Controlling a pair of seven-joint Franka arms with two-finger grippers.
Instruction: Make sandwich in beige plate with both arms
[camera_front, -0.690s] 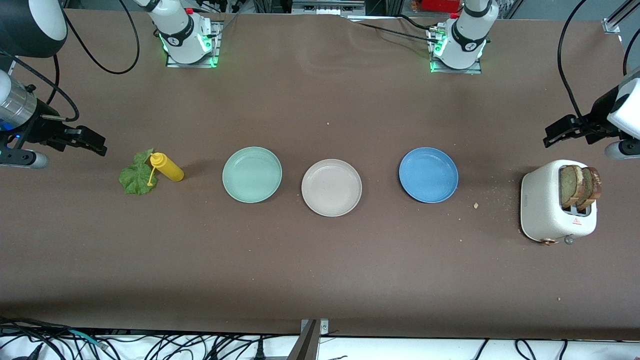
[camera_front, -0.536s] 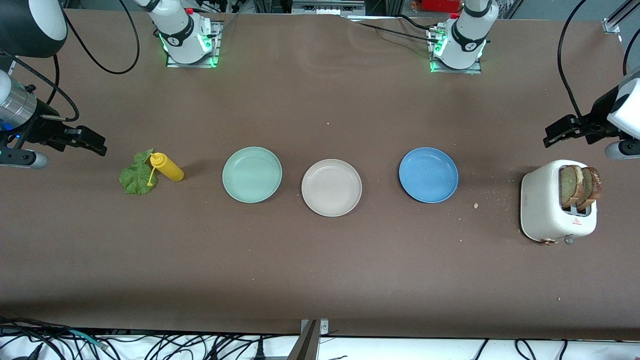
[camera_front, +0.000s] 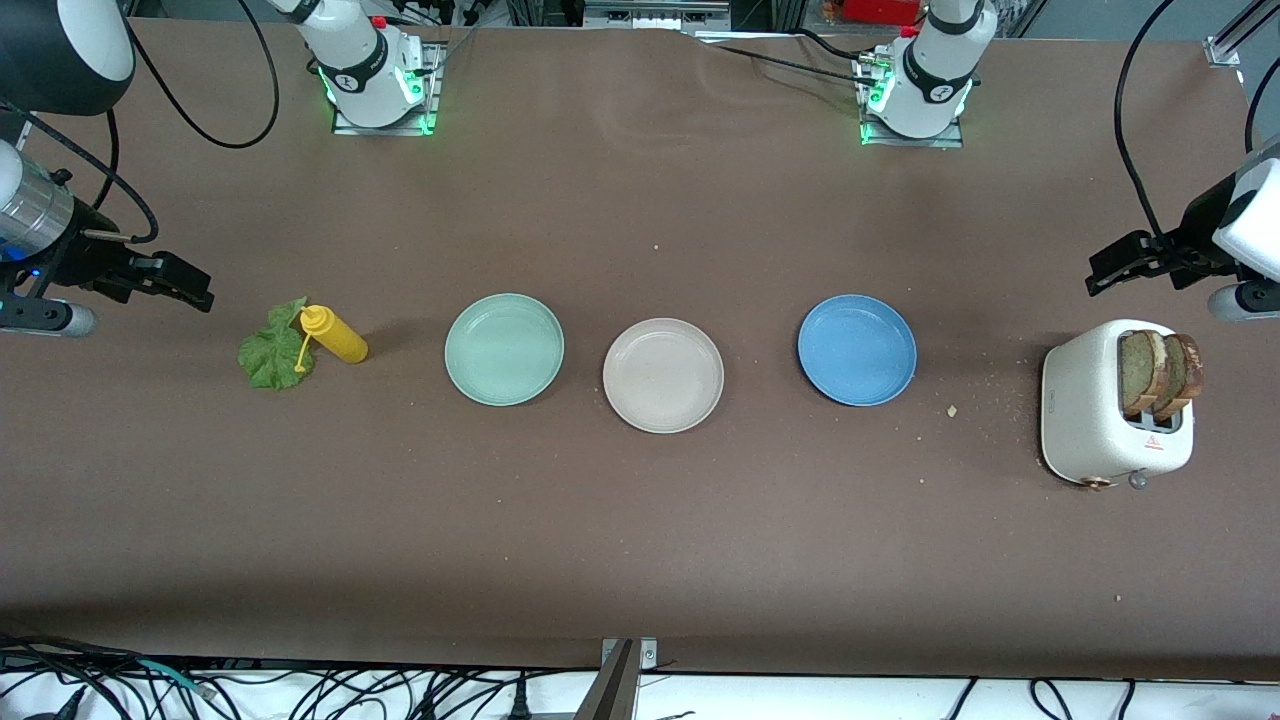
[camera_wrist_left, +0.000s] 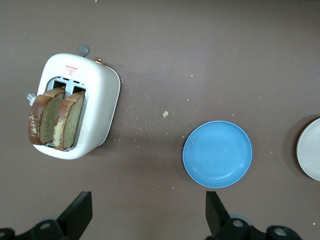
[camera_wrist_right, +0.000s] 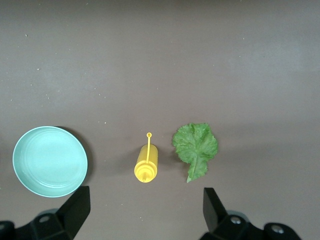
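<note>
Standing on edge in the white toaster (camera_front: 1085, 410) at the left arm's end, two toast slices (camera_front: 1160, 373) poke upward. The lettuce leaf (camera_front: 272, 352) lies flat beside the mustard bottle (camera_front: 335, 335) at the right arm's end. The beige plate (camera_front: 663, 375) sits between mint plate (camera_front: 504, 349) and blue plate (camera_front: 857, 350). The left gripper (camera_front: 1110, 272) and right gripper (camera_front: 190, 288) hang with fingers apart, holding nothing.

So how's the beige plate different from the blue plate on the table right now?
The beige plate is off-white and matte; the blue plate is bright blue. The beige plate sits in the middle of the row, slightly nearer the front camera; the blue plate lies toward the left arm's end, closer to the toaster. Both are round, shallow, low-rimmed, similar in size and empty.
</note>
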